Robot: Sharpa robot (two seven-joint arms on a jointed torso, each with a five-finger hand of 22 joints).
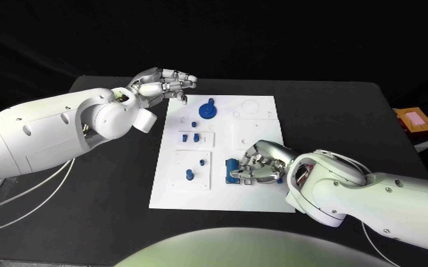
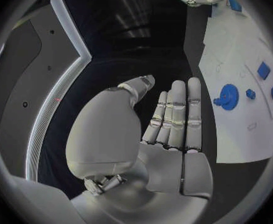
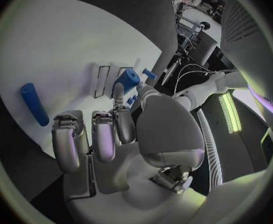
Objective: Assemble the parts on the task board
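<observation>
The white task board (image 1: 254,200) lies in the middle of the black table. A round blue part (image 1: 207,109) (image 2: 228,95) stands near its far end, and several small blue parts (image 1: 189,136) sit on its left half. My left hand (image 1: 165,84) (image 2: 173,129) hovers over the board's far left corner with straight fingers and holds nothing. My right hand (image 1: 258,165) (image 3: 111,134) hovers curled above the board's near right part, over blue parts (image 1: 237,179). One fingertip (image 3: 118,92) is seen against a blue block (image 3: 129,78); whether it is gripped I cannot tell. A blue cylinder (image 3: 34,103) lies loose beside the hand.
An orange box (image 1: 414,118) sits just off the table's right edge. Bare black table (image 1: 339,112) lies to the right of the board and also to its left. White cables (image 1: 36,186) hang under the left arm.
</observation>
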